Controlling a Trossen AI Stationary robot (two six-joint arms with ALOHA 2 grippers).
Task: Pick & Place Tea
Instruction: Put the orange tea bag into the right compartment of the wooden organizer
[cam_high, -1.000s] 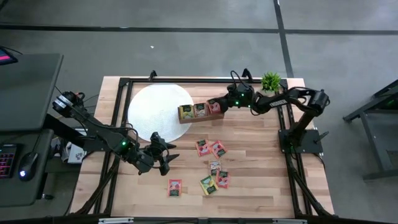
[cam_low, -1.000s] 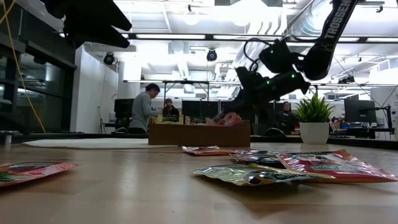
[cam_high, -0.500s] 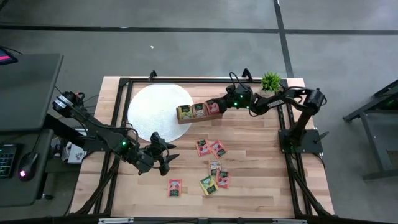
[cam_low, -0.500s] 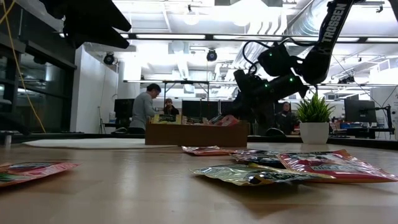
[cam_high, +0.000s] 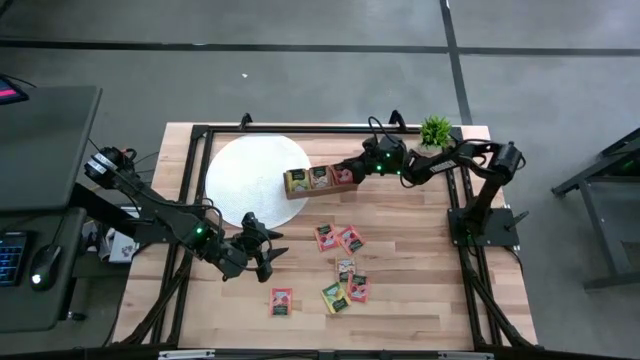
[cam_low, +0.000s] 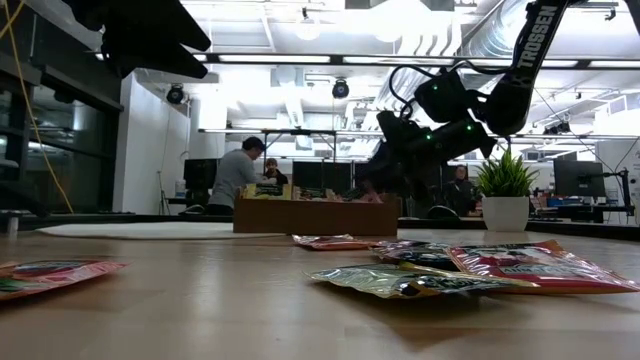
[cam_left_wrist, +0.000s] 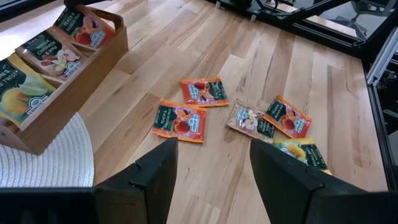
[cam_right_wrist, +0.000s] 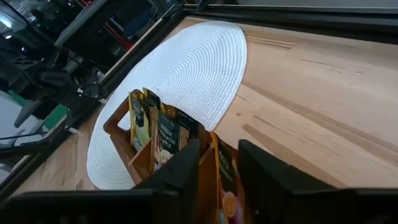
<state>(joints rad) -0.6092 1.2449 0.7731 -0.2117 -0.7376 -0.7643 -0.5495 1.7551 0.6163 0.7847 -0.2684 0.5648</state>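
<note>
A brown wooden tray (cam_high: 315, 180) with three compartments stands at the edge of a round white mat (cam_high: 250, 170). Green, yellow and pink tea packets stand in it. My right gripper (cam_high: 348, 172) reaches level into its right-hand compartment. Its fingers are apart, one on each side of an upright pink packet (cam_right_wrist: 225, 177). Several more tea packets (cam_high: 340, 265) lie flat on the wood nearer the front. My left gripper (cam_high: 268, 255) hovers open to their left, holding nothing, and the left wrist view looks out over them (cam_left_wrist: 180, 121). My right gripper comes at the pink packet's upper edge (cam_right_wrist: 222, 152) from the table's right side, slanting slightly down. The packet stands in the tray's compartment between the parted fingers (cam_right_wrist: 186, 168). Whether either finger still touches it, I cannot tell.
A small potted plant (cam_high: 435, 132) stands at the far right, behind my right arm. Black frame rails run along the table's left, far and right sides. Bare wood lies between the tray and the loose packets. People stand in the room beyond the table.
My right gripper has sunk a little toward the tray. The pink packet has gone lower into the right-hand compartment. The tray has slid slightly toward the table's left edge.
</note>
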